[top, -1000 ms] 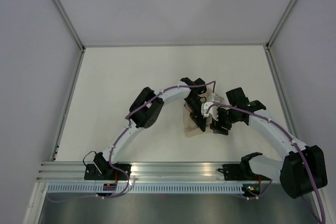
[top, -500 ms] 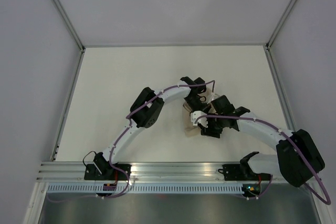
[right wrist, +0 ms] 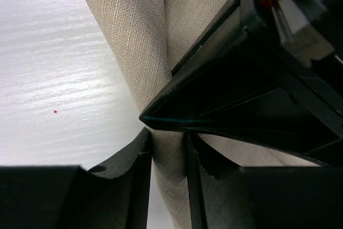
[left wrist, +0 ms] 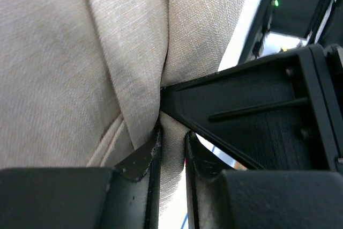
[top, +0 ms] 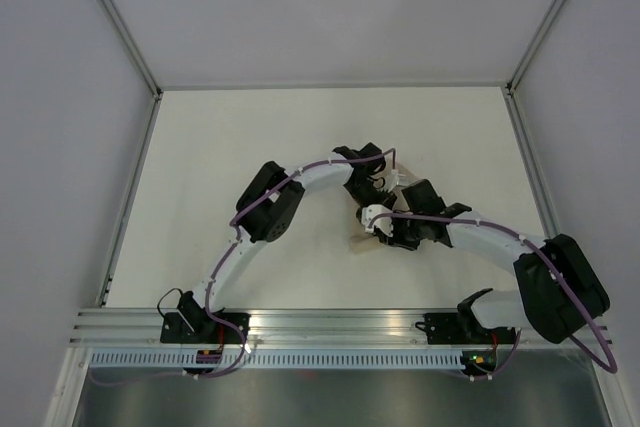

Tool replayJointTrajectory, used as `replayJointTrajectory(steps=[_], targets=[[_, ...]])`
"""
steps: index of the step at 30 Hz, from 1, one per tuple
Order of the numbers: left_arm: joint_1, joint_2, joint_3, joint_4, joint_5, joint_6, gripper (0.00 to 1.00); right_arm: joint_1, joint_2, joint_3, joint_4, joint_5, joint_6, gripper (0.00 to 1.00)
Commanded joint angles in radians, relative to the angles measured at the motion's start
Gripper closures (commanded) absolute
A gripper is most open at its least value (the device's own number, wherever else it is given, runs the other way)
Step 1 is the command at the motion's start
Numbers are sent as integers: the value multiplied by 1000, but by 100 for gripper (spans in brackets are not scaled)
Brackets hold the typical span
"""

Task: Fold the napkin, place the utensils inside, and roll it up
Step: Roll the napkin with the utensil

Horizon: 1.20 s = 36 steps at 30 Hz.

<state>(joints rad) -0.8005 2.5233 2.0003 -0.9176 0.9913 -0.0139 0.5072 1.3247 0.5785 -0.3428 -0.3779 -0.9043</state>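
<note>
Top external: napkin [top: 361, 243] sits bunched at counter [top: 220, 147] centre, mostly hidden. Left gripper [left wrist: 171, 151] is nearly closed, pinching a beige woven fold that runs 12-to-6 o'clock. Right gripper [right wrist: 167, 154] is narrow too, a cloth ridge filling its gap, the rest toward 12. Both equally near.

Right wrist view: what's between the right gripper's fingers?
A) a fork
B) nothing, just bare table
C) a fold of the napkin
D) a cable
C: a fold of the beige napkin runs down into the narrow gap between the fingertips of the right gripper.
</note>
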Motion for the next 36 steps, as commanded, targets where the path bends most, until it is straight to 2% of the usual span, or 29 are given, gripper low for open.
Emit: replayJointTrajectory(steps=[1, 8, 14, 23, 27, 30, 31, 34, 36], targets=[[33, -111, -96, 262, -190, -203, 77, -32, 53, 6, 18, -91, 15, 84], [83, -337, -311, 552, -209, -351, 77, -165, 152, 145, -136, -237, -77, 85], [96, -501, -487, 730, -358, -393, 77, -225, 345, 306, -345, -315, -175, 86], [104, -526, -569, 749, -404, -365, 79, -236, 467, 423, -470, -326, -222, 87], [103, -603, -664, 845, -521, -354, 80, -240, 502, 458, -538, -337, -245, 87], [106, -688, -794, 991, -633, -376, 80, -259, 544, 497, -600, -361, -268, 87], [107, -710, -829, 1081, -640, -383, 79, -269, 556, 520, -619, -369, -284, 87], [106, -771, -940, 1210, -677, -386, 80, -286, 600, 558, -667, -385, -304, 87], [95, -822, -1020, 1275, -723, -335, 81, -291, 626, 578, -694, -392, -312, 87]])
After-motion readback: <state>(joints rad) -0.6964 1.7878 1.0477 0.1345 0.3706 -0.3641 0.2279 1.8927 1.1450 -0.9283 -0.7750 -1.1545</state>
